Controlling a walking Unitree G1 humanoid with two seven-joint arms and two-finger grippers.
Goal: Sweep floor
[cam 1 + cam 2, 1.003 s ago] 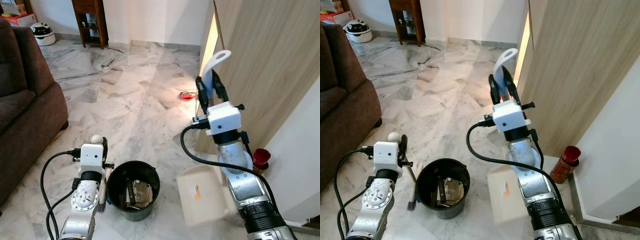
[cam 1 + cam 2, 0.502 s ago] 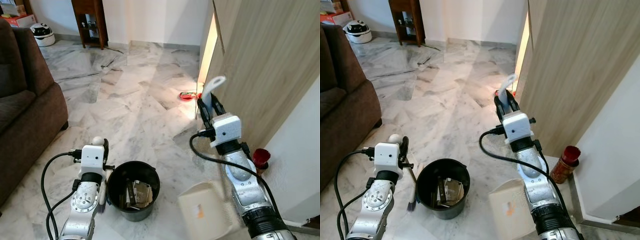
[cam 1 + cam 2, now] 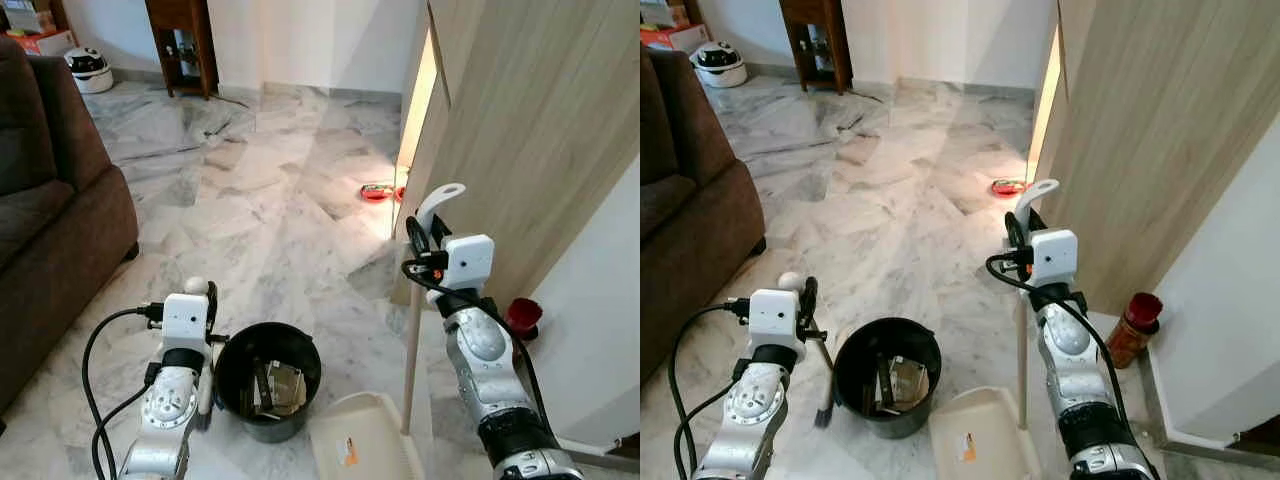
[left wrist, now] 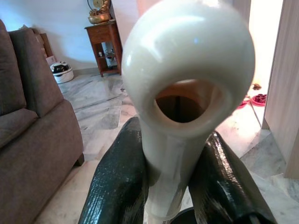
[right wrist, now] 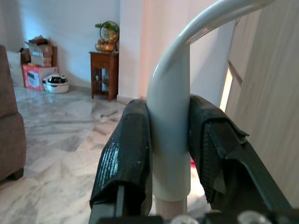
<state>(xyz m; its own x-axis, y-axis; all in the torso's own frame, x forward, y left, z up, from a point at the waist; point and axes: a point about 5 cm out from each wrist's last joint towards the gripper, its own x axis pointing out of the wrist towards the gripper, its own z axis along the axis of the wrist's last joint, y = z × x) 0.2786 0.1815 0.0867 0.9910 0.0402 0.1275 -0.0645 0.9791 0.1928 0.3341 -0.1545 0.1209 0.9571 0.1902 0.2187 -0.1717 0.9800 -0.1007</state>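
My left gripper is shut on the white loop-ended handle of a small brush, whose bristles hang by the floor left of the black bin. The bin holds bits of litter. My right gripper is shut on the curved white grip of a long-handled dustpan. Its wooden pole stands nearly upright, and the cream pan lies flat on the marble floor just right of the bin.
A brown sofa fills the left side. A wood-grain panel and white wall close the right, with a red can at their foot. Red slippers lie by the lit doorway. A wooden side table stands far back.
My right arm has come down with the dustpan: the pan swung from a raised tilt at the right to lying flat beside the bin. The left arm has stayed put.
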